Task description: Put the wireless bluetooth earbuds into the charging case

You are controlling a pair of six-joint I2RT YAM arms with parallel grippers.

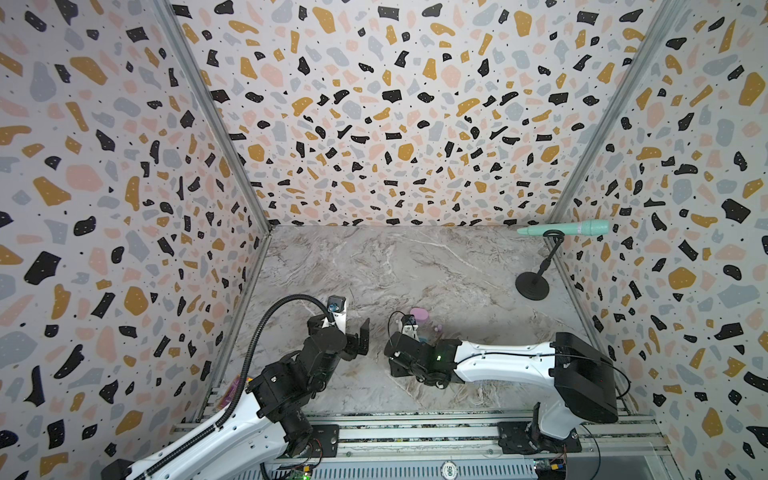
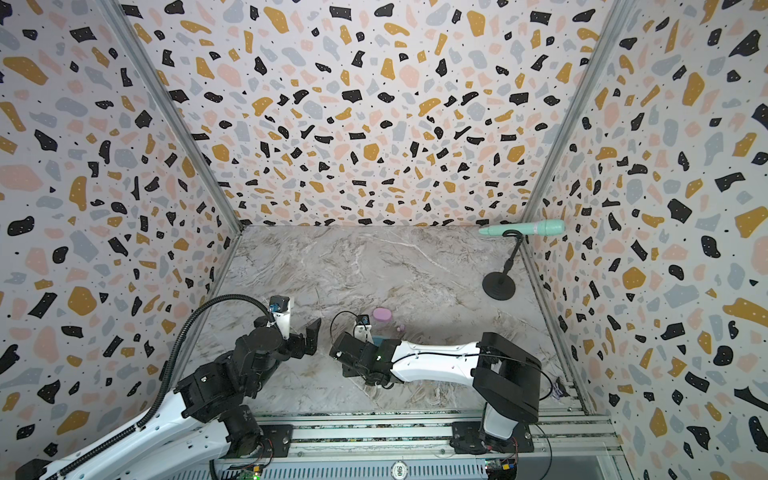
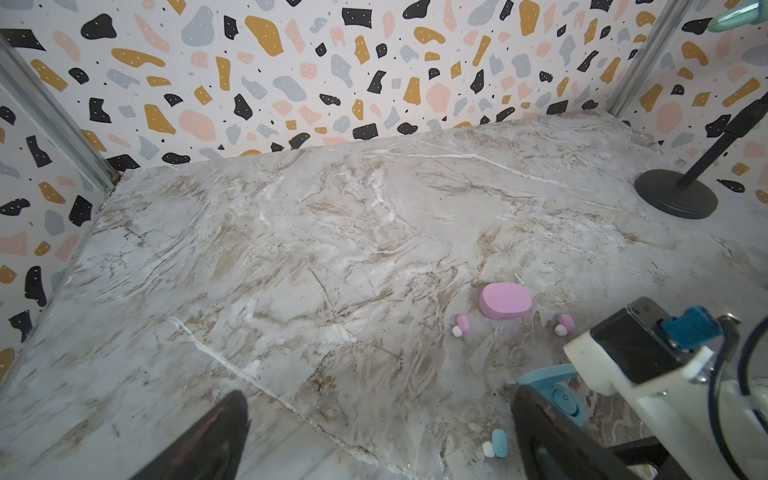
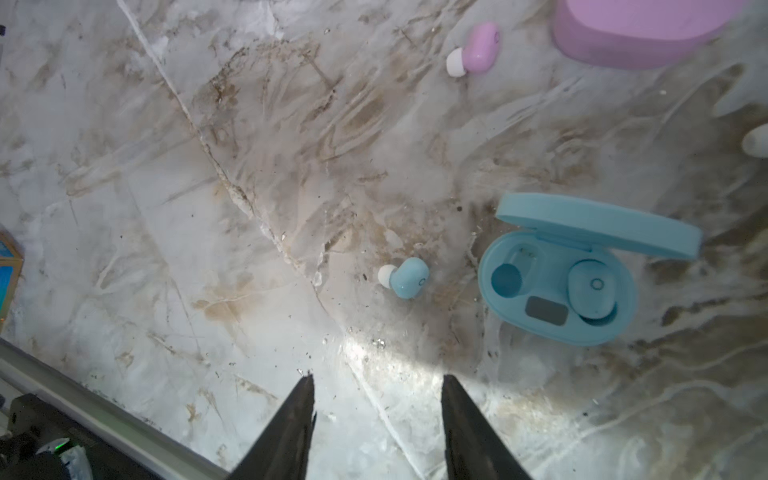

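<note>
The light blue charging case (image 4: 557, 286) lies on the marble with its lid up. One blue earbud (image 4: 592, 289) sits in a slot; the other slot (image 4: 506, 280) is bare. A loose blue earbud (image 4: 405, 277) lies beside the case, a little beyond my right gripper (image 4: 378, 380), which is half open with nothing between its fingers. A closed pink case (image 3: 505, 300) has a pink earbud (image 3: 462, 325) on one side and a second pink earbud (image 3: 564, 324) on the other. My left gripper (image 3: 380, 405) hangs wide open above bare marble, left of the blue earbud (image 3: 498, 442).
A mint green microphone (image 1: 565, 228) rests on a black stand with a round base (image 1: 532, 286) at the back right corner. Patterned walls close in three sides. A metal rail (image 1: 415, 419) runs along the front edge, on the near side of the right gripper.
</note>
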